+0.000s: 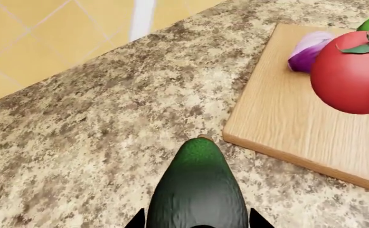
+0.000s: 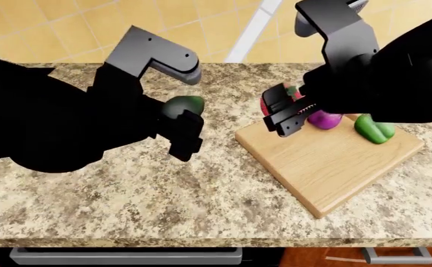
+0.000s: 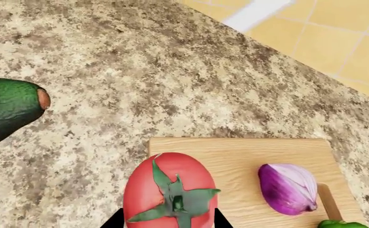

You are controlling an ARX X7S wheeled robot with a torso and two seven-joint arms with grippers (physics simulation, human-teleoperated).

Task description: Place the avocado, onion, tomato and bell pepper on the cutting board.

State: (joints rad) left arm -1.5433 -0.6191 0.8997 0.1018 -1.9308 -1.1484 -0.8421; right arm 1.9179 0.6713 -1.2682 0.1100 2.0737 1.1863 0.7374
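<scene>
My left gripper [image 2: 182, 119] is shut on the dark green avocado [image 1: 198, 190], held above the counter left of the cutting board [image 2: 327, 161]; the avocado also shows in the head view [image 2: 184, 104] and the right wrist view [image 3: 4, 111]. My right gripper [image 2: 286, 114] is shut on the red tomato [image 3: 169, 192], held over the board's left part; it shows in the left wrist view [image 1: 349, 71] too. The purple onion [image 2: 324, 119] and the green bell pepper [image 2: 373, 129] lie on the board's far part. The onion also shows in the right wrist view [image 3: 288, 187].
The speckled granite counter [image 2: 127, 189] surrounds the board. Its front edge runs along the bottom of the head view, with drawer handles [image 2: 127, 255] below. A yellow tiled wall rises beyond the far edge.
</scene>
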